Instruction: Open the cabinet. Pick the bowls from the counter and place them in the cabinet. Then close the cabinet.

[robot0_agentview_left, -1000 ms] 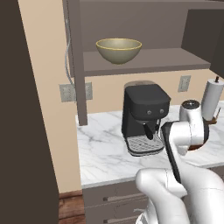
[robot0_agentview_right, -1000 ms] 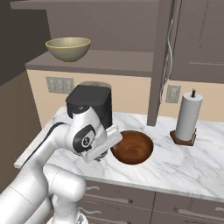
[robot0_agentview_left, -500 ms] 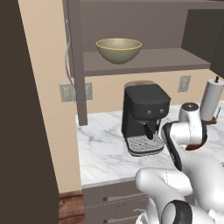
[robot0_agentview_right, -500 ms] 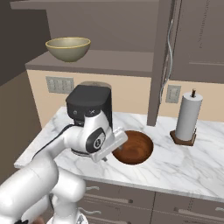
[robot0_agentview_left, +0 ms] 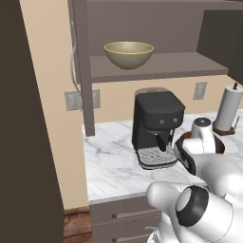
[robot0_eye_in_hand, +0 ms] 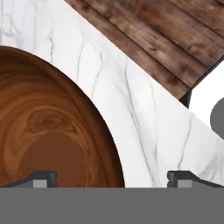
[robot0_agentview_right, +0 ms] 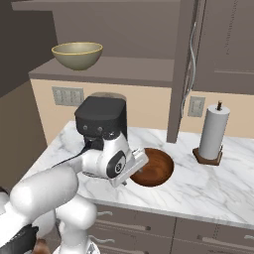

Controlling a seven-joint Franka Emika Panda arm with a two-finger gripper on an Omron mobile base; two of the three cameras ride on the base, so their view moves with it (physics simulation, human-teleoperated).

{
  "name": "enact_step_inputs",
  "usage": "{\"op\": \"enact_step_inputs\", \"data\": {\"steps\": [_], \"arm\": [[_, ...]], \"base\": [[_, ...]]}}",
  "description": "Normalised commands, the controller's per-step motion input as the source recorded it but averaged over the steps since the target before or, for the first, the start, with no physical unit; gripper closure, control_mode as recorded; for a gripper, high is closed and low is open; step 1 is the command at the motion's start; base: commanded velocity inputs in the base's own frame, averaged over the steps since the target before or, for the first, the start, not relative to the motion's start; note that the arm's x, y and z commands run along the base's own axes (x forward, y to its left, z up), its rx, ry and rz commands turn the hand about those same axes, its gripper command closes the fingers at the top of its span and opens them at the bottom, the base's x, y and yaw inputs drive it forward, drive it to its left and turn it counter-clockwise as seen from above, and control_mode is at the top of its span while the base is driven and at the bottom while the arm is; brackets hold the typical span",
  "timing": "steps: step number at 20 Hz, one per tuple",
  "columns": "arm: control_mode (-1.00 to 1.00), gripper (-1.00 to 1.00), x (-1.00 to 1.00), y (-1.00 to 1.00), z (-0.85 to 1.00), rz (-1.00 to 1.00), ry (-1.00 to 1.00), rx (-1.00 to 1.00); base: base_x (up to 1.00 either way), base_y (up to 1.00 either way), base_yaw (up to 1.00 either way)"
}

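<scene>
While the wall cabinet point(robot0_agentview_right: 149, 34) stands open, its shelf point(robot0_agentview_left: 156, 66) carries the pale olive-yellow bowl point(robot0_agentview_left: 128, 53), which sits upright toward the left end of the shelf. One cabinet door point(robot0_agentview_right: 225, 47), with a long curved silver handle point(robot0_agentview_right: 190, 54), is swung out at the right side in the right base view.

Below on the white marble worktop point(robot0_agentview_right: 218, 186) rests the second bowl, reddish-brown and wood-grained point(robot0_agentview_right: 155, 166), upright, close to the front edge. The tool point(robot0_eye_in_hand: 111, 177) is poised over this bowl's rim with its two dark fingertips point(robot0_eye_in_hand: 41, 178) spread wide apart, one over the bowl's inside and the other over bare marble just outside the rim; nothing is gripped between them. Whether either tip touches the bowl cannot be told.

Just left of the brown bowl stands a black coffee machine point(robot0_agentview_left: 156, 126) with a metal drip grille, set back toward the wall. Well to the right, a roll of white paper towel point(robot0_agentview_right: 214, 131) stands upright on a dark wooden holder. Wall outlets show on the beige wall point(robot0_agentview_left: 47, 57) behind. Grey drawer fronts point(robot0_agentview_right: 198, 238) with bar handles run under the worktop, and wooden flooring point(robot0_eye_in_hand: 166, 39) lies beyond its edge.
</scene>
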Motion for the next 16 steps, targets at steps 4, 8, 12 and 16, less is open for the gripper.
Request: {"op": "enact_step_inputs", "data": {"steps": [4,8,12,16], "arm": [[-1.00,-1.00,0.25,-0.23,-0.19,0.03,0.00,0.00],[-1.00,-1.00,0.23,-0.22,-0.35,0.03,0.00,0.03],[-1.00,1.00,0.18,-0.07,-0.44,0.02,0.00,0.01],[-1.00,1.00,0.00,-0.06,-0.31,0.01,0.00,0.01]], "base": [[0.00,0.00,0.00],[0.00,0.00,0.00],[0.00,0.00,0.00],[0.00,0.00,0.00]]}}
